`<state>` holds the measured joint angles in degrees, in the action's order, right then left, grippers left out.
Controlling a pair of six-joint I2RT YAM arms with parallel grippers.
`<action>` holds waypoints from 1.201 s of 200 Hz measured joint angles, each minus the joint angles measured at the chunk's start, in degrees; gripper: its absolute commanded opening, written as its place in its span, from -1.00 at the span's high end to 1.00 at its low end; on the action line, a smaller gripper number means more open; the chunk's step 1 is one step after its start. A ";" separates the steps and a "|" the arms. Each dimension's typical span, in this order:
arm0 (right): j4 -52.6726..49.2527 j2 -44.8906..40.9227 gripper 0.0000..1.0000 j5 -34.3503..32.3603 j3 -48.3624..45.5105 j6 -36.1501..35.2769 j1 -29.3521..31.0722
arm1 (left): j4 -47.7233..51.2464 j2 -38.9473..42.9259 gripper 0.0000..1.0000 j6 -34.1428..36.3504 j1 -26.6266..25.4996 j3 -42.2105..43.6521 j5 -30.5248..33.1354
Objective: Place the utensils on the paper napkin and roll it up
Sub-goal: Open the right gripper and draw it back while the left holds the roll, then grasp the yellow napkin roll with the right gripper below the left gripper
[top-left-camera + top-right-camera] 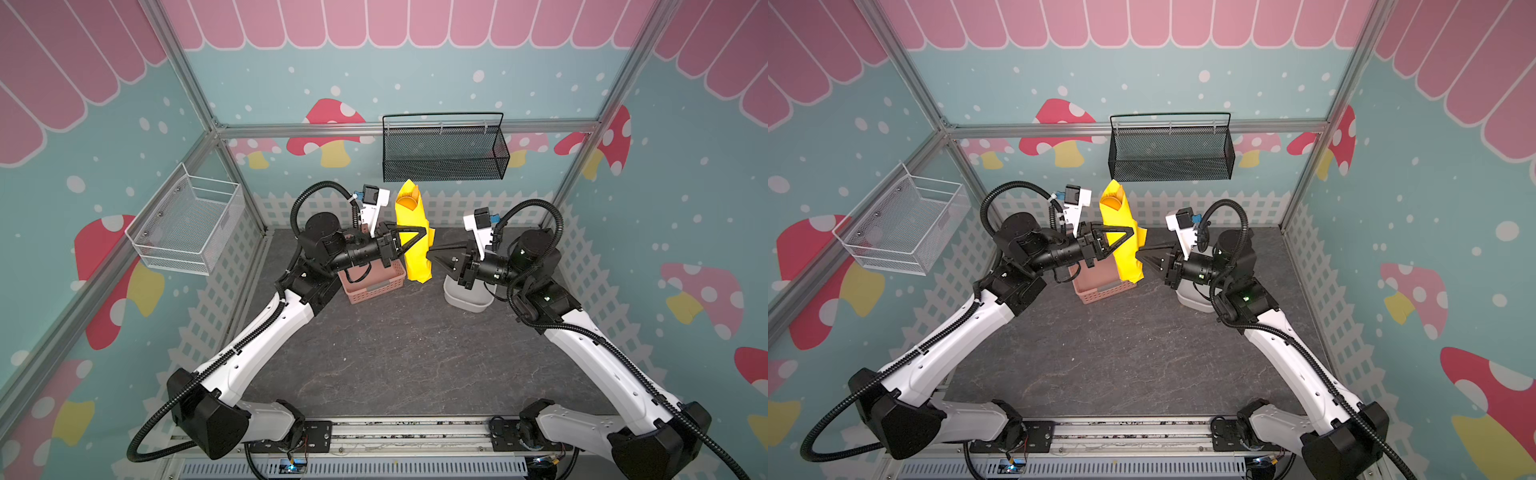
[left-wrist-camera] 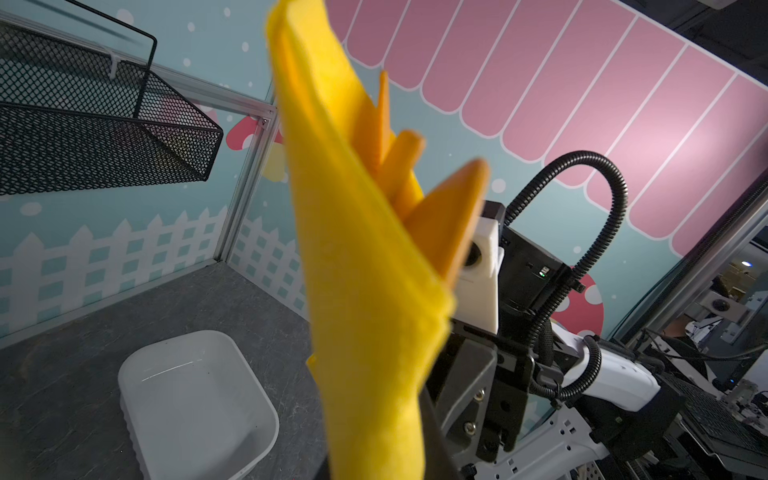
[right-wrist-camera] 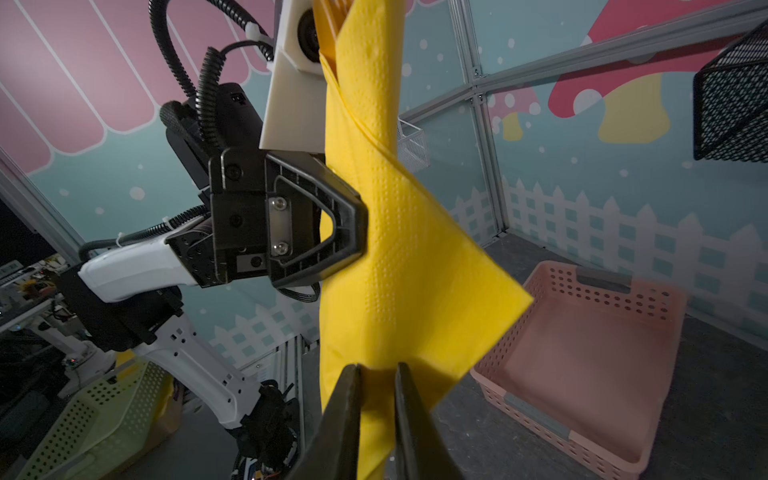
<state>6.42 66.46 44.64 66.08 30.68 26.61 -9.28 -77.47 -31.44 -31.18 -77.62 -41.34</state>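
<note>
Left gripper (image 1: 424,233) clamped on the rolled paper napkin (image 1: 417,262), upright in mid-air.
Right gripper (image 3: 377,370) pinches its loose lower flap; utensils (image 1: 407,202) poke from the top. Rolling looks nearly done; next, that flap likely needs wrapping tight without loosening the bundle.

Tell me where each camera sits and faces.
Top views: high in front, looking down and back; left arm, right arm, left tool and right tool at the napkin.
Left wrist: on left arm, facing right arm past napkin, utensils, white tub; own tool unclear.
Right wrist: on right arm, facing left tool and pink basket; own fingers astride the napkin.
Shared: both wrist views show the napkin.
</note>
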 measured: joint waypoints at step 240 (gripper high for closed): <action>-13.07 -6.36 0.50 -10.03 3.02 -6.75 0.00 | 7.23 0.02 0.99 4.07 0.04 0.11 9.20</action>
<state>-6.66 60.10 34.61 69.10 23.92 26.61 -2.04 -77.45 -27.38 -31.14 -77.52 -32.14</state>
